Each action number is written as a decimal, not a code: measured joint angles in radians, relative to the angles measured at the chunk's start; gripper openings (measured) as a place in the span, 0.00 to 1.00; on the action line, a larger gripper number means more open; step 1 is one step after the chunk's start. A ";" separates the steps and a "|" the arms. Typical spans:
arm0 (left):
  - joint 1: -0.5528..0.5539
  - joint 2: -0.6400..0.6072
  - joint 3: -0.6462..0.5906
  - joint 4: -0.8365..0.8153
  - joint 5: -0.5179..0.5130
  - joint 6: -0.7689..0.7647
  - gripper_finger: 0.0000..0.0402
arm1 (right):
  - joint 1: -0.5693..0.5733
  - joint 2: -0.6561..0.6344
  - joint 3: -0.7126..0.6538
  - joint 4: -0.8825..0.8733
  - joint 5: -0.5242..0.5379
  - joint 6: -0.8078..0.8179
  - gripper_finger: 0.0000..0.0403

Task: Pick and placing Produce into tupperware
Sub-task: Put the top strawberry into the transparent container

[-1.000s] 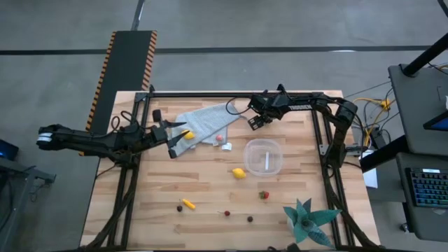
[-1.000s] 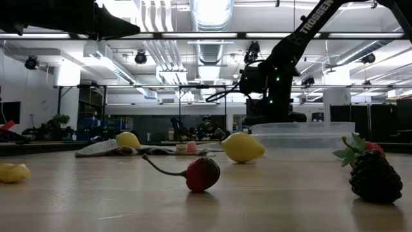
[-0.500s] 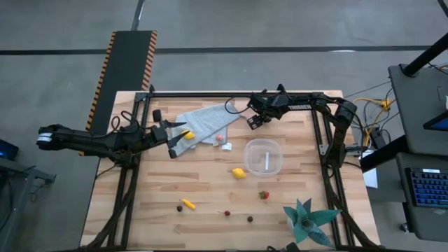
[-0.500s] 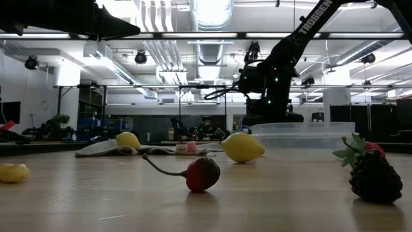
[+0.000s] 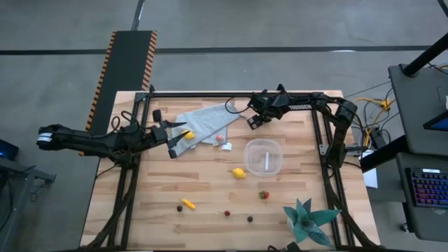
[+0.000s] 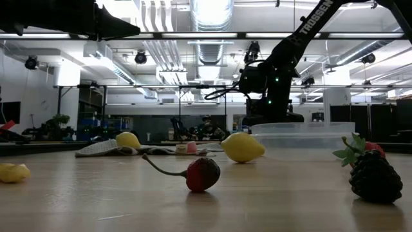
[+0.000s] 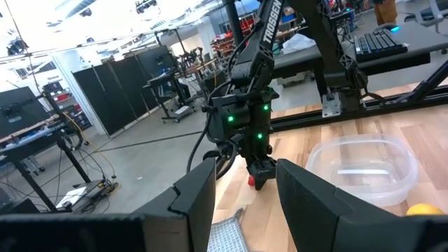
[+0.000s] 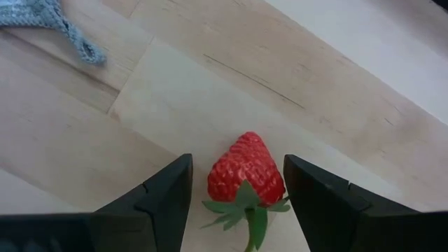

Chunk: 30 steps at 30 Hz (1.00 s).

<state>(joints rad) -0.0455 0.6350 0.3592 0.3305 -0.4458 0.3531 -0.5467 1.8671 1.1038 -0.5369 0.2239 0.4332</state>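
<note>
Pale wood-plank table [image 5: 210,189]: right gripper [image 8: 236,183] hangs jaws apart straddling a red toy strawberry [image 8: 246,171], unclamped, lined up for pickup because the clear roundish plastic tupperware [image 5: 263,156] sits near, empty; left gripper [image 5: 170,138] over grey cloth [image 5: 203,122], half-open, holding nothing visible.

Clear tupperware [image 5: 263,157] (empty), upright mid-table; lemon [image 5: 239,173] just beside, strawberry [image 5: 264,195] near.

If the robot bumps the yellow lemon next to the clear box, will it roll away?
Probably a little. The lemon looks rounded and smooth, resting on the flat wooden table with nothing touching it, so a nudge would likely set it rolling. Its pointed ends suggest it would wobble and curve rather than go straight. It looks small, so probably light.
</note>
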 joint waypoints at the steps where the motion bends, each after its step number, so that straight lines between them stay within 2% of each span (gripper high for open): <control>1: 0.000 -0.001 0.000 0.001 0.000 0.000 0.34 | -0.001 0.000 0.000 0.000 0.000 0.000 0.52; 11: 0.000 -0.001 -0.001 0.000 0.000 0.000 0.34 | -0.001 0.000 -0.001 -0.003 0.001 -0.033 0.33; 30: 0.000 0.001 0.001 0.000 0.000 0.000 0.34 | 0.003 -0.007 0.000 -0.012 0.004 -0.093 0.33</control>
<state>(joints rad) -0.0454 0.6361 0.3599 0.3304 -0.4458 0.3531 -0.5439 1.8606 1.1042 -0.5491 0.2283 0.3397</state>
